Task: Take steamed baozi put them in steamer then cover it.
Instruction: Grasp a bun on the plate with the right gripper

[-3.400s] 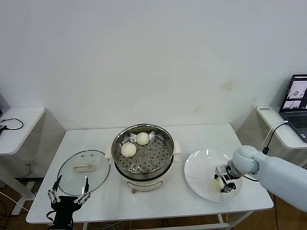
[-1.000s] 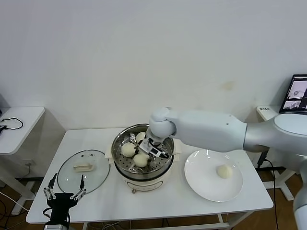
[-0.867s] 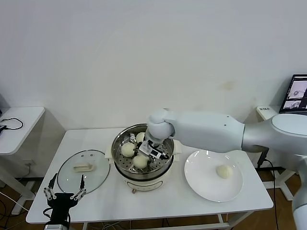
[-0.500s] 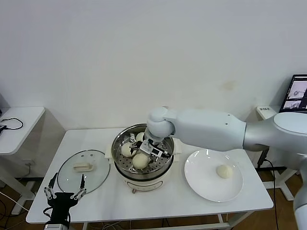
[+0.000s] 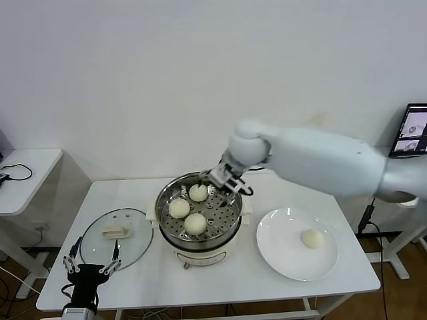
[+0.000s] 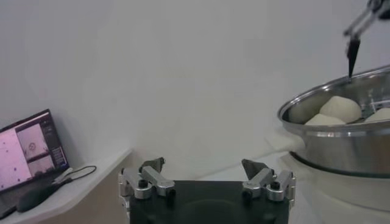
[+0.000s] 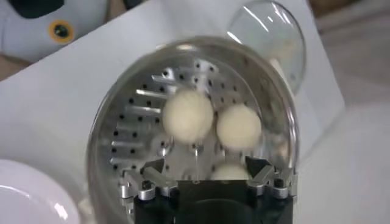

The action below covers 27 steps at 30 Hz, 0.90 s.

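Left gripper: I see it parked at the table's near-left edge, fingers spread apart with nothing between them. Just beyond it lies the cover, flat on the table, its cream handle facing up. From the left wrist camera the same gripper shows both fingers apart, and the steamer wall rises further off with bun tops showing over the rim.

Right gripper: I read it as raised over the far rim of the steamer, fingers splayed and holding nothing. In the right wrist view the gripper frames the perforated tray directly below it.

Steamed baozi, item one: on the tray, nearest to me, well below the right gripper.
Item two: on the tray's left part, just beside item one.
Item three: on the tray's far part, closest to the right gripper's fingertips, not touched by them.
The wrist view shows two of the three side by side, the third partly hidden behind the gripper body.

Item four: alone on the white plate, to the right of the steamer, well apart from either gripper.

Laptop: on a side desk at far right, screen lit. A second small desk with a cable stands at far left.
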{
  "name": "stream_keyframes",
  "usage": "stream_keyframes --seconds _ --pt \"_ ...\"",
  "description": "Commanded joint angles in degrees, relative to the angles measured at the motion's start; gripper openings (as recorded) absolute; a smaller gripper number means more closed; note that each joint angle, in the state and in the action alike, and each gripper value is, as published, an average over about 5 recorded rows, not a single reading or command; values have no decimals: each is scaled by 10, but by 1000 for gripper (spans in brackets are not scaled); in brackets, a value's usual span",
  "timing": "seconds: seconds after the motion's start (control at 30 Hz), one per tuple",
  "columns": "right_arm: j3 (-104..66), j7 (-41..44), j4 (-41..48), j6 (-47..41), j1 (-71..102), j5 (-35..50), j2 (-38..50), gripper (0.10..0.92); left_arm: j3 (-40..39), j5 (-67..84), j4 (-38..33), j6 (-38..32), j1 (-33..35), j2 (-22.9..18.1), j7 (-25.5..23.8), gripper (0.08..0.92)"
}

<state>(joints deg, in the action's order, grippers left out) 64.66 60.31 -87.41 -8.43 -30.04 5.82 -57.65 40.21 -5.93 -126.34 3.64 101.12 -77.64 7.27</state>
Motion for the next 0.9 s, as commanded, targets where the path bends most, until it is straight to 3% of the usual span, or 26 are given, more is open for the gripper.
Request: stream_keyframes --seconds 0.03,0.2,0.37,0.9 --pt "-42 17 -85 -150 22 43 185 823 -2 3 1 1 -4 5 -1 823" --pt "-81 18 -100 -145 105 -9 283 823 -7 7 7 2 -10 11 -3 823" --pt "-152 24 -84 -124 214 -82 329 823 -14 7 16 2 -18 14 -6 823" --pt "-245 16 11 -96 380 -193 319 823 -8 5 18 2 -10 18 -6 823"
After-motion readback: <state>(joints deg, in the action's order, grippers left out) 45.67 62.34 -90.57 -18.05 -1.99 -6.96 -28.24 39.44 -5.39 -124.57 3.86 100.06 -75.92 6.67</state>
